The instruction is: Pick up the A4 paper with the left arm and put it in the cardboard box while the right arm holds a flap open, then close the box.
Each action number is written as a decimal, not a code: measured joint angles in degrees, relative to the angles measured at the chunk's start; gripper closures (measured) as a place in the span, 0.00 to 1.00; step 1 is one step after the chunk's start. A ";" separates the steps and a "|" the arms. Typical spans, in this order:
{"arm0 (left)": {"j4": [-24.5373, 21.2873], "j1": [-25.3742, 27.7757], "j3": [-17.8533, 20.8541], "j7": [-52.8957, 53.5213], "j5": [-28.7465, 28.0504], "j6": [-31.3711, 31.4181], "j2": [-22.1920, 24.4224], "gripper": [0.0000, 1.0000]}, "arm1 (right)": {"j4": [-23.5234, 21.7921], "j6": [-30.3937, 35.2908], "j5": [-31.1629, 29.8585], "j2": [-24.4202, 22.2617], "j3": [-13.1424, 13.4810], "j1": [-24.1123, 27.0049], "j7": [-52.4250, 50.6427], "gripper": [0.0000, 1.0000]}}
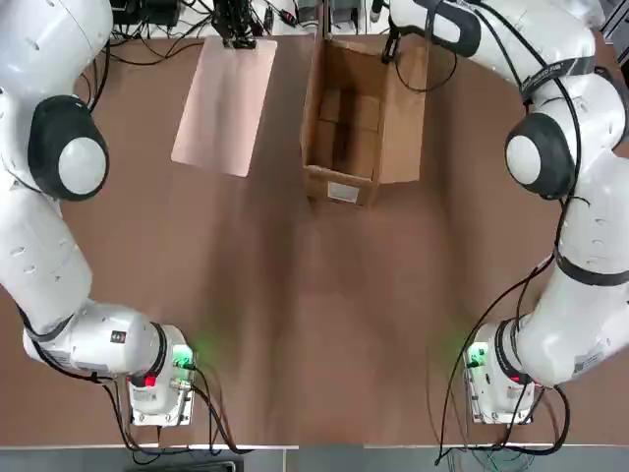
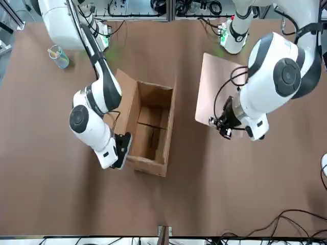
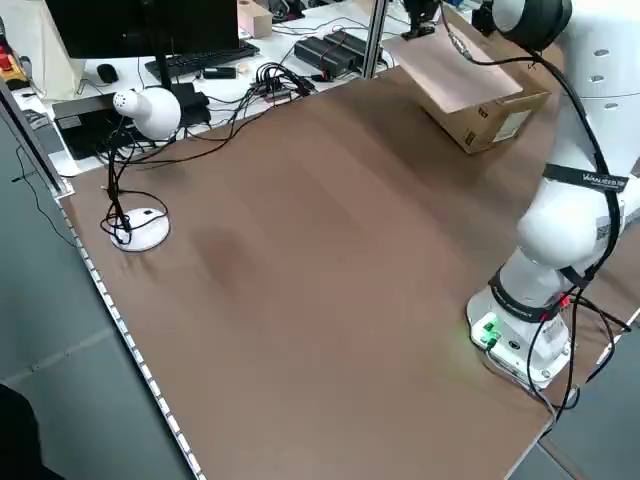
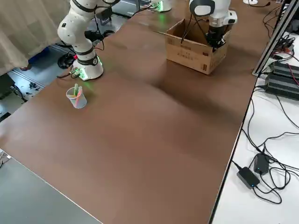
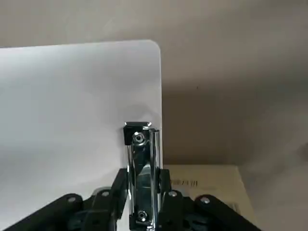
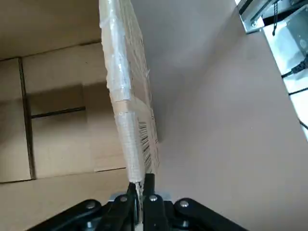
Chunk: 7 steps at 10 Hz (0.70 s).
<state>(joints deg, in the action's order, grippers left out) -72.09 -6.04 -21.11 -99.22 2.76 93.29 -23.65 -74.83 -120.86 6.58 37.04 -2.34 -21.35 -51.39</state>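
With the left gripper (image 5: 143, 175), reaches over to the left of the cardboard box (image 1: 401, 128) and grasps the A4 paper (image 1: 224, 108) by its silver clip (image 5: 140, 192), one black finger pressed on each side of the metal. Keeps clip and short edge right between the fingertips, with the rest of the sheet spreading out from them toward the robot's side. Looks stiff, thin and smooth, pinkish-tan with a soft sheen, rectangular with rounded corners. Lies outside the box, just left of it and apart from its wall in the top view, tilted slightly, gripped end level with the box's far end.

With the right gripper (image 6: 140, 185), reaches to the right side of the box, near its far end, and clenches a flap (image 6: 126, 86) between the closed fingers. Shows thin corrugated card there, with shiny, wrinkled clear tape running along its edge and dark printing on its face. Opens upward as a long, narrow rectangle of matte brown cardboard, with shadowed seams across the bottom. Carries a white printed label (image 1: 343, 193) on the end nearest the robot.

To the right of the box and closer to the robot, stands a clear cup (image 4: 77, 98) holding pens.
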 joint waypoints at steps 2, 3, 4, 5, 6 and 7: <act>0.17 -0.95 -0.99 -2.06 1.19 -2.26 1.55 0.69 | 0.35 -0.92 0.00 0.71 0.01 -0.72 -0.04 0.94; 0.49 -2.15 -1.06 -3.42 1.26 -3.40 2.06 0.69 | 0.38 -1.66 -0.03 1.16 0.01 -1.19 -0.13 0.94; 0.83 -3.32 -1.07 -4.73 1.26 -4.04 2.40 0.69 | 0.40 -2.34 -0.07 1.66 0.00 -1.79 -0.19 0.95; 1.08 -4.03 -1.09 -5.68 1.34 -4.23 2.65 0.69 | 0.42 -2.71 -0.07 2.21 0.01 -2.24 -0.24 0.95; 1.46 -4.49 -1.09 -6.15 1.52 -4.29 2.76 0.69 | 0.43 -3.50 -0.08 2.72 0.01 -2.57 -0.27 0.95; 1.93 -4.96 -1.10 -6.88 1.68 -4.31 2.84 0.69 | 0.43 -4.34 -0.08 2.99 0.01 -2.83 -0.27 0.95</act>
<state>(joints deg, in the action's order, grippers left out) -70.16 -11.00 -22.21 -106.09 4.44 88.99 -20.81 -74.40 -125.20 6.50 40.04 -2.34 -24.18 -51.66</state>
